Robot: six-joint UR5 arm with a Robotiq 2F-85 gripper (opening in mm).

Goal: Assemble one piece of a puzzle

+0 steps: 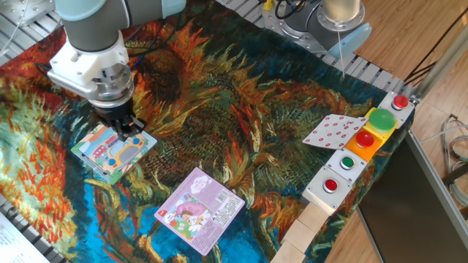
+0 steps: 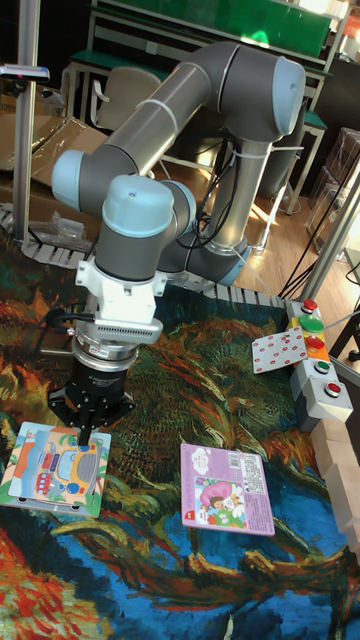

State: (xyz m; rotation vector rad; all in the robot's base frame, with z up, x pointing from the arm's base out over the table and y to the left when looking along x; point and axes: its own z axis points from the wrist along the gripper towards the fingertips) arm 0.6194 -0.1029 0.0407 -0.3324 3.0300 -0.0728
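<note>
Tall view shows the pincer (image 2: 88, 428) over the puzzle (image 2: 55, 467); fixed view shows its tips.

Painted all over in swirling sunflower brushwork, the table cloth (image 1: 241, 109): burnt orange, rust, dark brown, deep teal, with bright blue near the front. Teal-edged, the puzzle (image 1: 113, 151), showing a yellow, orange and red cartoon bus on pale blue and green. Purple-pink, the rectangular card (image 1: 199, 209), with a white label patch, a red corner mark and a cartoon figure. White dotted with red marks, the patterned card (image 1: 333, 131). Grey-white, the button boxes (image 1: 338, 181), topped with red and green buttons, one large green dome on a yellow-orange block. Light grey with pale blue caps, the arm (image 2: 135, 215); black, the gripper (image 2: 88, 405).
</note>
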